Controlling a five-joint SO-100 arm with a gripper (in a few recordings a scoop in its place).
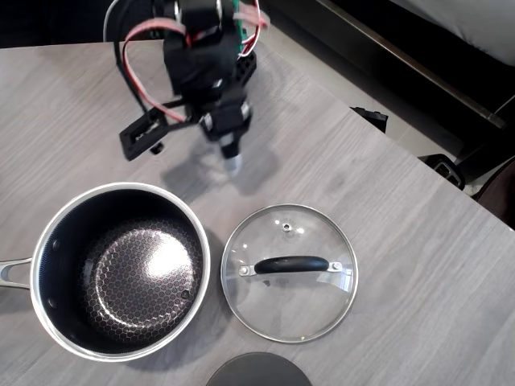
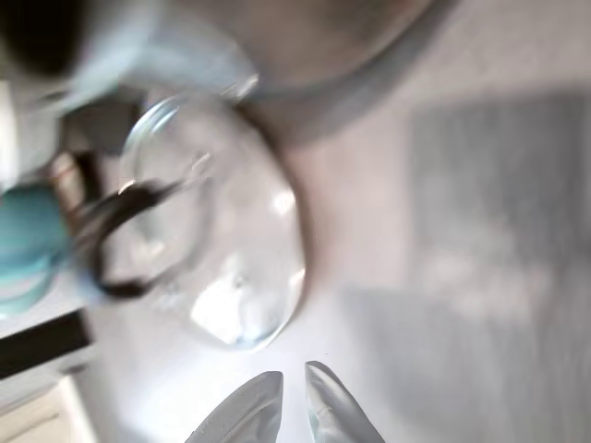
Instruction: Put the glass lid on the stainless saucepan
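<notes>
Overhead view: lid and saucepan lie side by side, arm above them

Seen from above, a grey wood-grain table (image 1: 386, 185) holds the stainless saucepan (image 1: 121, 269) at lower left, open, its dark honeycomb interior catching a bright reflection and its steel handle running off the left edge. Just to its right, close to the pan's rim, the glass lid (image 1: 290, 272) lies flat on the table, black bar handle up and a small vent hole near its far edge. A dark grey round disc (image 1: 257, 370) peeks in at the bottom edge, below the lid. The black arm with red cables hangs over the upper table, its gripper (image 1: 232, 161) pointing down, apart from the lid and pan. In the blurred wrist view, the lid (image 2: 231, 231) sits ahead of the two pale fingertips (image 2: 249, 411), which are nearly together with a thin gap and nothing between them.
</notes>
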